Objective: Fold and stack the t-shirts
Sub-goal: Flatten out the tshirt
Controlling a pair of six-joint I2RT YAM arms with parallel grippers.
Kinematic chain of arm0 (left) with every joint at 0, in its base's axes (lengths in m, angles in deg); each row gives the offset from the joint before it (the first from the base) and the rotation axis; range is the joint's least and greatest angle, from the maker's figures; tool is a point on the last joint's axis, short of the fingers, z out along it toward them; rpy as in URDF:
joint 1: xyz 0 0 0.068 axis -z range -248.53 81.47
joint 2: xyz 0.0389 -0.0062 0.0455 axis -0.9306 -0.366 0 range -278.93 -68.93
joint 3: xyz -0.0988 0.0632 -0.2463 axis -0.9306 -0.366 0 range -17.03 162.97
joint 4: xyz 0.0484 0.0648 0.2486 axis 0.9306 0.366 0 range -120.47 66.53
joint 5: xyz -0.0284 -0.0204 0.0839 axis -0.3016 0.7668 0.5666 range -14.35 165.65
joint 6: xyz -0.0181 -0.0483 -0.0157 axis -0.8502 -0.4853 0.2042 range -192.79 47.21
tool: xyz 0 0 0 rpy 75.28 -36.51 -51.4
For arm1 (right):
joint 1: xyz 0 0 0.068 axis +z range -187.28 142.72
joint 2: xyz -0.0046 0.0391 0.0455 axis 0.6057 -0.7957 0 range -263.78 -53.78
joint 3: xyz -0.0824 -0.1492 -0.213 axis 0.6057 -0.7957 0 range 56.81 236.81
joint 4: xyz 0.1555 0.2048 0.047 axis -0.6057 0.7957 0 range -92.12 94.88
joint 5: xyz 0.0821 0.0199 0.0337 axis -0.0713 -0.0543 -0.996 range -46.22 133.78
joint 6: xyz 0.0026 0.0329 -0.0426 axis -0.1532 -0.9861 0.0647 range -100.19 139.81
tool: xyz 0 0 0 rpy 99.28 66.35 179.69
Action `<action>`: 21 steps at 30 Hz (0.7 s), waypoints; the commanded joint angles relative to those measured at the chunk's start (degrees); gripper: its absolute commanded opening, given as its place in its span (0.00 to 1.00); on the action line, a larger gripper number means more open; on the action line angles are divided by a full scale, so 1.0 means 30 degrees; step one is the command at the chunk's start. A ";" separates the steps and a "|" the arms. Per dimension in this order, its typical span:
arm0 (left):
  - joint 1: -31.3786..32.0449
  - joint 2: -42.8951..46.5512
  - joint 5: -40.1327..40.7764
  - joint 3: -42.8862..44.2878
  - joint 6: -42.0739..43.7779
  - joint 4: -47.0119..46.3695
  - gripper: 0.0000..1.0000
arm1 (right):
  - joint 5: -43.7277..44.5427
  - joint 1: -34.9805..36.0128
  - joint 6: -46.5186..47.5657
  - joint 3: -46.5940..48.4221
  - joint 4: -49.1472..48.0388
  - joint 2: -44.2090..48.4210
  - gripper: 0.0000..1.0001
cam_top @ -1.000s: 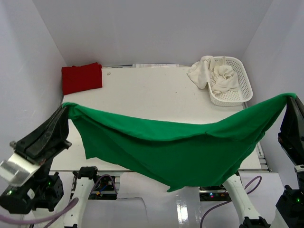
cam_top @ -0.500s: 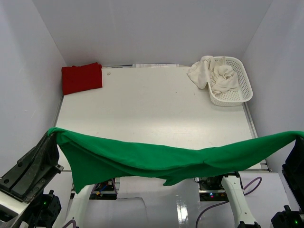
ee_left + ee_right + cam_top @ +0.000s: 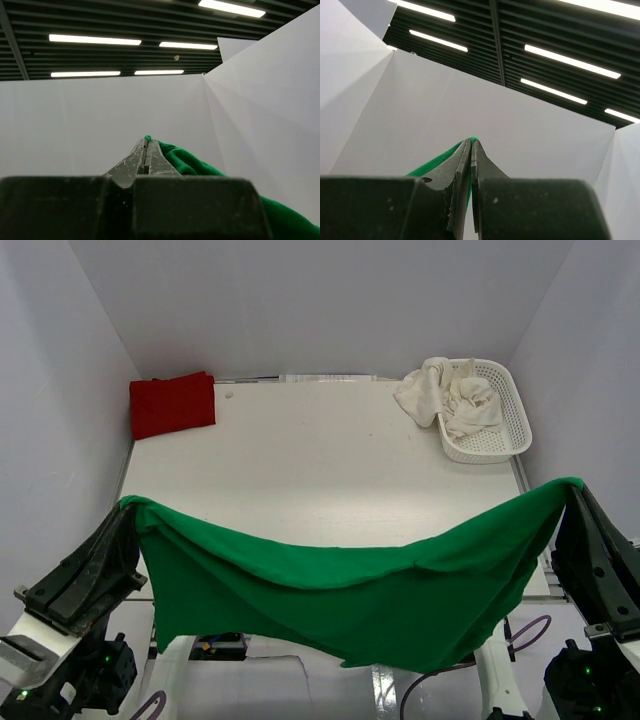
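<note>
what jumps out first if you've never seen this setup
A bright green t-shirt hangs stretched in the air between the left hand and right hand, each shut on an edge, at the front of the table. Far left lies a folded red t-shirt; far right, cream t-shirts spill from a white basket.

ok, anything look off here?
Only the cream shirts: one droops over the basket's left rim onto the table. Green shirt hangs sagging between left gripper and right gripper, both shut on it.
</note>
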 commanded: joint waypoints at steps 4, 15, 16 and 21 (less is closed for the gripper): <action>-0.0132 -0.0080 0.1332 -0.2093 0.0159 0.0335 0.00 | -0.0024 -0.0383 -0.1391 -0.2345 -0.2114 0.0426 0.08; -0.0132 -0.1394 0.2123 -0.9449 0.0013 -0.3381 0.00 | -0.0932 -0.1439 -0.2362 -1.0666 -0.6336 -0.0595 0.08; -0.0132 -0.2327 0.2182 -0.9860 -0.0017 -0.4430 0.00 | -0.0845 -0.1439 -0.2216 -1.0931 -0.6542 -0.1527 0.08; -0.0132 -0.5466 0.2914 -1.1970 -0.0250 -0.7483 0.00 | -0.1195 -0.1410 -0.2009 -1.2044 -0.8239 -0.5192 0.08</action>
